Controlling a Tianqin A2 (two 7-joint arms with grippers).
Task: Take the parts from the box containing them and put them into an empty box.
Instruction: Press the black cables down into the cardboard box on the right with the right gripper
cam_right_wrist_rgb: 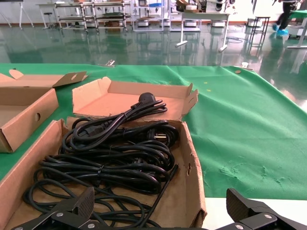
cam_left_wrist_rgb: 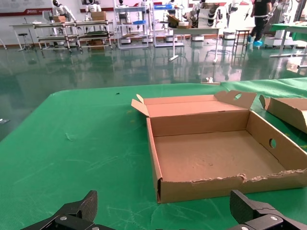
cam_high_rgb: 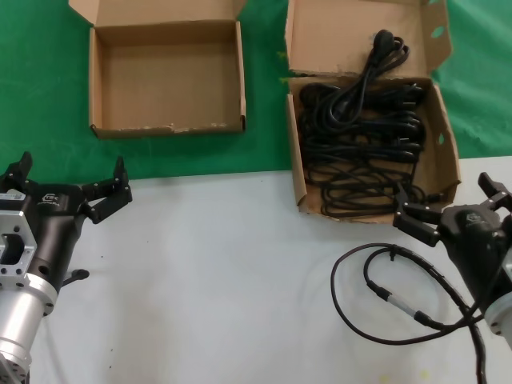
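Overhead first: the oblong cardboard box (cam_high_rgb: pixel 448 152) sits at the right on the green cloth (cam_high_rgb: pixel 48 104), its near end over the white table (cam_high_rgb: pixel 224 272), lid flap up, full of bundled black power cords (cam_high_rgb: pixel 360 144); one plug lies up on the flap. The small square box (cam_high_rgb: pixel 168 76) is at the left, well apart, bare inside. The left gripper (cam_high_rgb: pixel 70 186) hovers over the near-left table edge, fingers spread wide, holding nothing. The right gripper (cam_high_rgb: pixel 456 206) sits just beside the near end of the oblong box, fingers spread, holding nothing. A thin black cable with a silver connector (cam_high_rgb: pixel 384 292) loops on the table beside it.

Left wrist: the small square box (cam_left_wrist_rgb: pixel 201 187) is straight ahead, frayed front edge, nothing in it; both fingertips (cam_left_wrist_rgb: pixel 76 211) are wide apart.

Right wrist: the power cords (cam_right_wrist_rgb: pixel 110 158) fill the oblong box (cam_right_wrist_rgb: pixel 192 177) directly ahead; the fingertips (cam_right_wrist_rgb: pixel 72 211) are spread apart above its near end.
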